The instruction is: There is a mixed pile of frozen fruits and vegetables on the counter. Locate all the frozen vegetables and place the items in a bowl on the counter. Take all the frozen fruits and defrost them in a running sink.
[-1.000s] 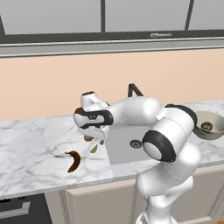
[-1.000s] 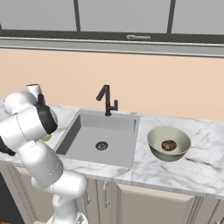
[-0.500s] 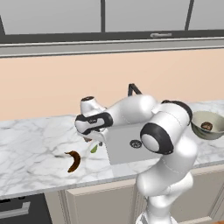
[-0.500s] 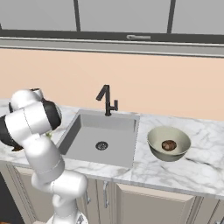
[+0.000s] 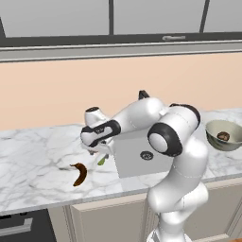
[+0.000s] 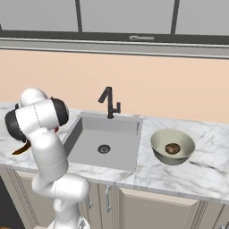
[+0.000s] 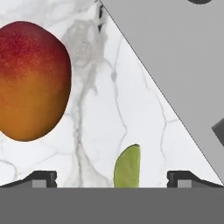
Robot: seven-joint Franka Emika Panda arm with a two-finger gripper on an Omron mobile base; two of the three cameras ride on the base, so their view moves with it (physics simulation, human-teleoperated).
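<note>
My gripper point(image 5: 98, 153) hangs open just above the counter point(image 5: 33, 156), left of the sink point(image 5: 142, 153). In the hand view the small pale green leaf-like piece point(image 7: 128, 167) lies between my two fingertips point(image 7: 41, 178), untouched. The orange-red ball point(image 7: 30, 81) rests on the marble farther on, to the left. From the left base view the green piece point(image 5: 101, 160) sits right under the hand, and the curved brown banana-shaped piece point(image 5: 79, 174) lies a little nearer the front edge. The bowl point(image 6: 172, 134) stands right of the sink and holds the brown ball point(image 6: 172, 148).
A thin black faucet point(image 6: 109, 103) rises behind the sink basin point(image 6: 105, 143). The sink's edge point(image 7: 144, 83) runs diagonally close beside the green piece. A beige wall backs the counter, with dark cabinets above.
The hand has sunk toward the counter over the green piece. Its jaws have stayed wide open. The foods have not moved.
</note>
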